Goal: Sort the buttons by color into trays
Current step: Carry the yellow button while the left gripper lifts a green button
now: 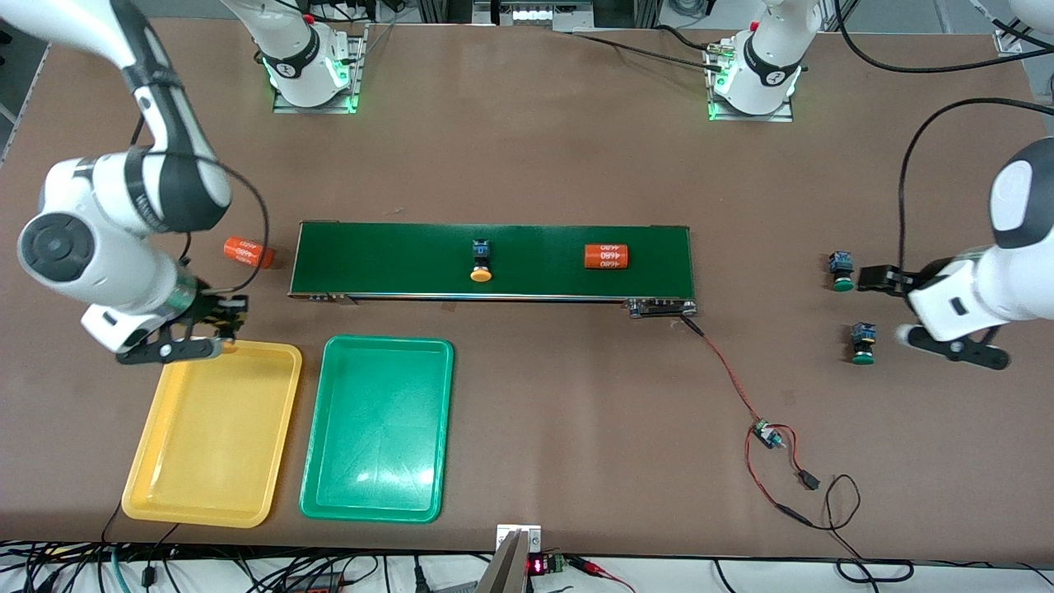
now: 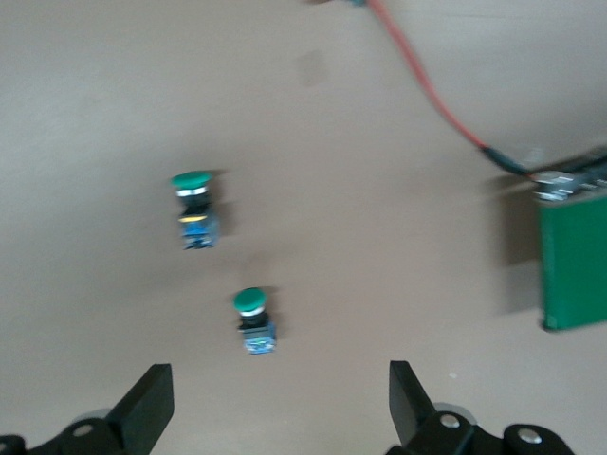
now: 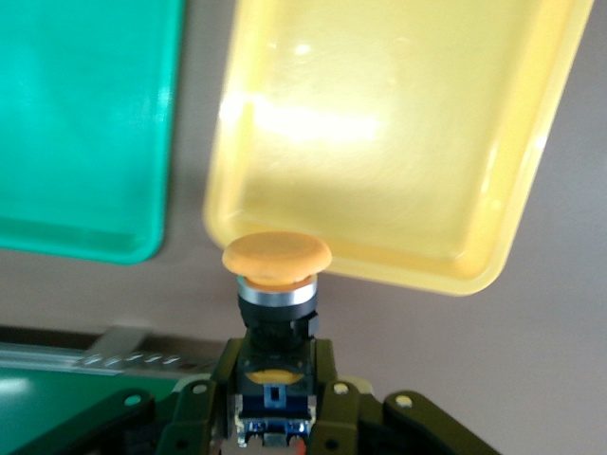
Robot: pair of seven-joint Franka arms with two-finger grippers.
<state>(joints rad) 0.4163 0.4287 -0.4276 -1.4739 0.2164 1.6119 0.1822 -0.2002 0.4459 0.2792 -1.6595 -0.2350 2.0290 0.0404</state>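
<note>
two trays lie side by side near the front camera, tray one [image 1: 165, 486] toward the right arm's end, tray two [image 1: 317, 494] just beside it toward the middle. the belt [image 1: 395, 259] runs lengthwise, farther from the camera than the trays. on the belt lie a button [image 1: 481, 262] about midway and a cylinder [image 1: 607, 256] nearer the left arm's end. a second cylinder [image 1: 248, 251] lies on the table [image 1: 527, 148] just off the belt's end toward the right arm. two more buttons sit apart from the belt at the left arm's end, one [image 1: 841, 272] farther from the camera, the other [image 1: 862, 343] nearer. a wire [image 1: 729, 371] trails from the belt's corner toward the camera.
</note>
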